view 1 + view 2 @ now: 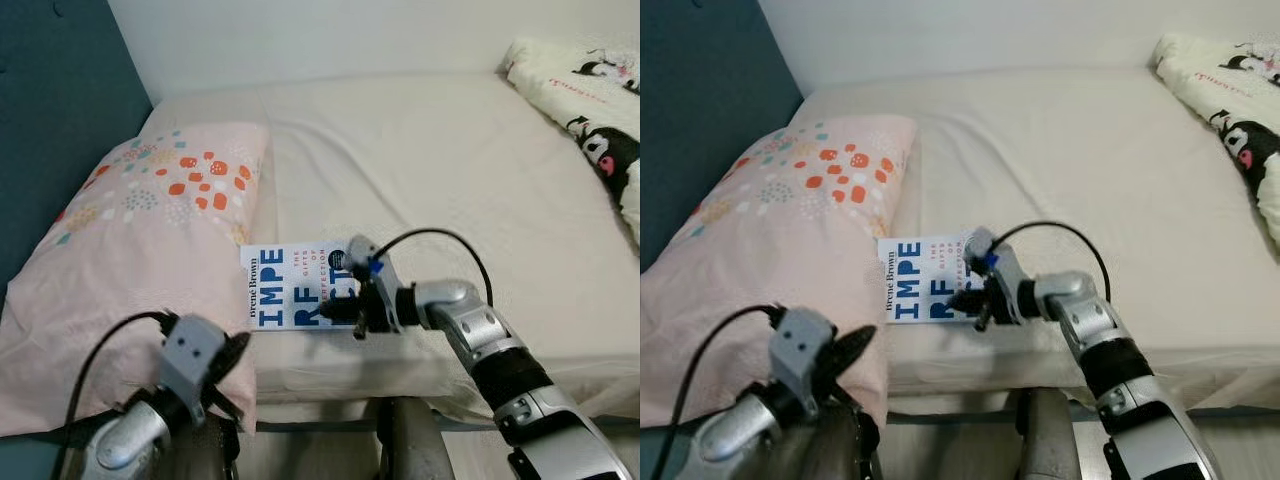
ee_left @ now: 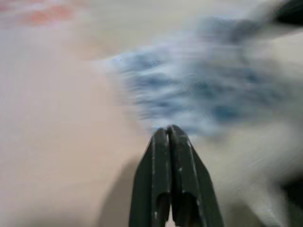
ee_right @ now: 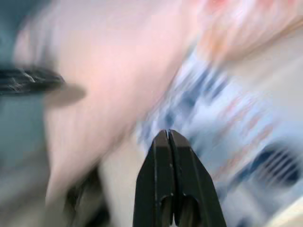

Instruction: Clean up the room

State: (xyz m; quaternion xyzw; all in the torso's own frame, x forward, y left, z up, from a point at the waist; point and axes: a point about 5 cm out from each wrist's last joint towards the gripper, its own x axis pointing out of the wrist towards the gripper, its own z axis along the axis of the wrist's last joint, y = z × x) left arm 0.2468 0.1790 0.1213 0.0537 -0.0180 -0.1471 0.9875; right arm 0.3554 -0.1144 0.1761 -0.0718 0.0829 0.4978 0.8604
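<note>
Left eye view: we list one paperback book, white cover with large blue lettering, lying flat on the cream mattress close to its near edge, cover up. Its long axis runs along that near edge; its left end lies just beside the pink dotted pillow, which fills the mattress's left side beside the dark teal headboard.

Right gripper: over the right end of the book, fingers pointing left across the cover. Right wrist view: both black fingers pressed together, nothing between them; the blue-and-white cover is a blur right past the tips. We cannot tell from these pictures whether the tips touch the cover or hover just above it.

Left gripper: low over the pillow's near corner, left of the book and nearer the mattress's edge. Left wrist view: fingers likewise together and empty, with the blurred cover beyond the tips.

Governing relation: the book lies between the two grippers, with the right one at its right end and the left one short of its left end. We judge the right arm the nearer and better placed; it would need to part its fingers and take the book by its right end or near edge.

Also entered: a cream blanket with black cartoon figures, at the far right corner of the mattress, well apart from the book.
</note>
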